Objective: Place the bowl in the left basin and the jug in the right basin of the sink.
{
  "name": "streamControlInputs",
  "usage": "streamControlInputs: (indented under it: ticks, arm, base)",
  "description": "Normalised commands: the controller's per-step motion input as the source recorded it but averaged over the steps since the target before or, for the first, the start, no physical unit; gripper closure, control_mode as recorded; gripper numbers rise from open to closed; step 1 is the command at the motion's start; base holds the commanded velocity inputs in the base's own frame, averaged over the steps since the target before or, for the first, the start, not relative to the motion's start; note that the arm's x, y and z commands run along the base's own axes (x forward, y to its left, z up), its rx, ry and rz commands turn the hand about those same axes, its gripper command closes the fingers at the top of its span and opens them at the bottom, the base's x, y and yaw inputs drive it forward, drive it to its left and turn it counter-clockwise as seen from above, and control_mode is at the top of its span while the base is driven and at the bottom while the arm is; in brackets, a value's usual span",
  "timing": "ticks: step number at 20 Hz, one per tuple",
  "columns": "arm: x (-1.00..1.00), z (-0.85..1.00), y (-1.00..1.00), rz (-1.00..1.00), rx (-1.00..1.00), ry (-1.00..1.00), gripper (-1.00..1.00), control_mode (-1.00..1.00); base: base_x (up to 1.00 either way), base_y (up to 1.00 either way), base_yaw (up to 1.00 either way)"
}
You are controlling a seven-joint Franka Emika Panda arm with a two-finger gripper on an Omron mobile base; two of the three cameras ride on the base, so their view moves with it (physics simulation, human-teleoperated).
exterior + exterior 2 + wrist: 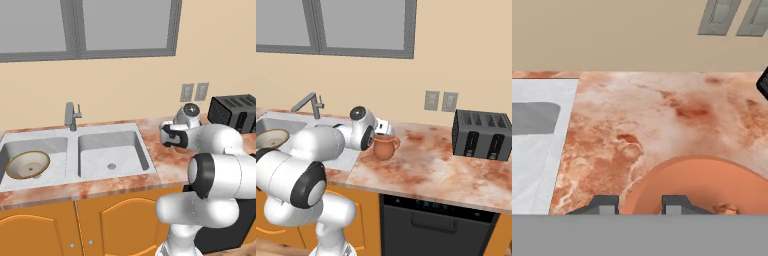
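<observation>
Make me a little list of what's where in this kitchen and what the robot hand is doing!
bowl: lying in the left basin
jug: standing on the counter, right of the sink
right basin: nothing in it but its drain
gripper: right at the jug's rim, grip not clear
toaster: on the counter by the wall

There was one sink (145, 150) with two basins: the left basin (55, 150) and the right basin (125, 155). One bowl (27, 164), one jug (384, 147), one faucet (71, 116) and one toaster (480, 134) were there. Two wall outlets (440, 101) were on the wall, and two cabinet doors (120, 225) were under the counter.
</observation>
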Motion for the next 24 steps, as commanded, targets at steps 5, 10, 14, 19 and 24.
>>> streamControlInputs:
  ticks: [5, 10, 14, 19, 24]
  arm:
    - [0.14, 0.0, 0.53, 0.0, -0.06, -0.08, 1.0, -1.0]
    - [0.17, 0.01, 0.49, 0.0, -0.03, -0.09, 1.0, -1.0]
    - [0.16, 0.04, 0.46, 0.0, -0.01, -0.08, 1.0, -1.0]
    - [0.0, 0.1, 0.5, 0.0, 0.0, -0.05, 1.0, -1.0]
    - [0.02, 0.07, 0.52, 0.0, 0.0, 0.0, 1.0, -1.0]
  base:
    - [0.0, 0.0, 0.0]
    - [0.0, 0.0, 0.0]
    - [0.0, 0.0, 0.0]
    - [0.0, 0.0, 0.0]
    - [0.0, 0.0, 0.0]
